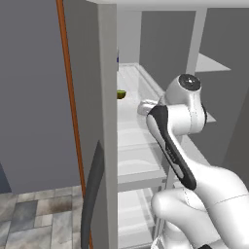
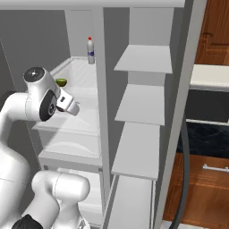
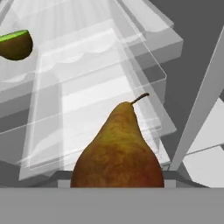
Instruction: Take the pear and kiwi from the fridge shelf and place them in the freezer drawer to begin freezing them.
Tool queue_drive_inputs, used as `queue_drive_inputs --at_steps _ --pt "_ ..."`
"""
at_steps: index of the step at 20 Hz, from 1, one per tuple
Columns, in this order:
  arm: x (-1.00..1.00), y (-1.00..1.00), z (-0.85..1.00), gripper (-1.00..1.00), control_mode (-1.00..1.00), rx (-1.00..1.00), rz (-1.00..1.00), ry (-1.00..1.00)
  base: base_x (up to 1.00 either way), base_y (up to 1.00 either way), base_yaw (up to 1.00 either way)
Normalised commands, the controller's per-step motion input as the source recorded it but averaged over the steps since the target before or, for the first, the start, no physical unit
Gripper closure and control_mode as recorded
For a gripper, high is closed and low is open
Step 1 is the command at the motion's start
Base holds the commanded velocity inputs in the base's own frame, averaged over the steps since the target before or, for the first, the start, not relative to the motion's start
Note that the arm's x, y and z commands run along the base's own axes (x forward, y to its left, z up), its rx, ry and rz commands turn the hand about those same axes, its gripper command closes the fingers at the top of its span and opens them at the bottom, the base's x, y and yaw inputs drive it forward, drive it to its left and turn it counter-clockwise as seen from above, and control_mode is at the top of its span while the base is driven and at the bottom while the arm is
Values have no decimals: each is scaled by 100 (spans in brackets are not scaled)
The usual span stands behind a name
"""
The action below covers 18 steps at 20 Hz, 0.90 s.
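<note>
Pear (image 3: 117, 146) flesh, mottled brown and yellow with its stem pointing up, is sitting right at the foot of the hand view, where the finger tips would normally be rising. The fruit is partly covering them, though they show on both sides of it, so I cannot tell for certain how the jaws are standing; judging by how close and centred it is lying, the gripper (image 2: 71, 106) is probably pinching it, but that is a reading, not something seen. In the right base view the hand is hanging in front of the open fridge, out over the clear-fronted bins (image 2: 74, 141), with the white arm bending up from below.

Beyond the pear, the ribbed white fridge shelf (image 3: 87, 57) with its clear rim is stretching away. A small rounded thing, bright green on top and dark olive below (image 3: 16, 44), is resting on that shelf toward its left side; it is showing too in both base views (image 1: 121, 94). It may be the kiwi, though its colour leaves me unsure. At the shelf's far end a white bottle with a red cap (image 2: 91, 50) is standing upright.

As for progress, the pear seems to be off the shelf and on its way, nothing is lying in the freezer drawer as far as the pictures are telling, and the second fruit is waiting untouched.
</note>
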Motion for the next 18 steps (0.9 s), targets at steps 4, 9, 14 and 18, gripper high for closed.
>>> queue_drive_inputs --at_steps 4,9,14,18 --pt "-15 0 -44 100 -100 -9 0 17 0 0 0" --pt "-16 -3 -23 100 -100 0 0 9 0 0 0" --pt "-28 -6 -20 100 -100 0 0 3 0 0 0" --pt "-36 -2 -10 100 100 3 0 0 -22 -3 0"
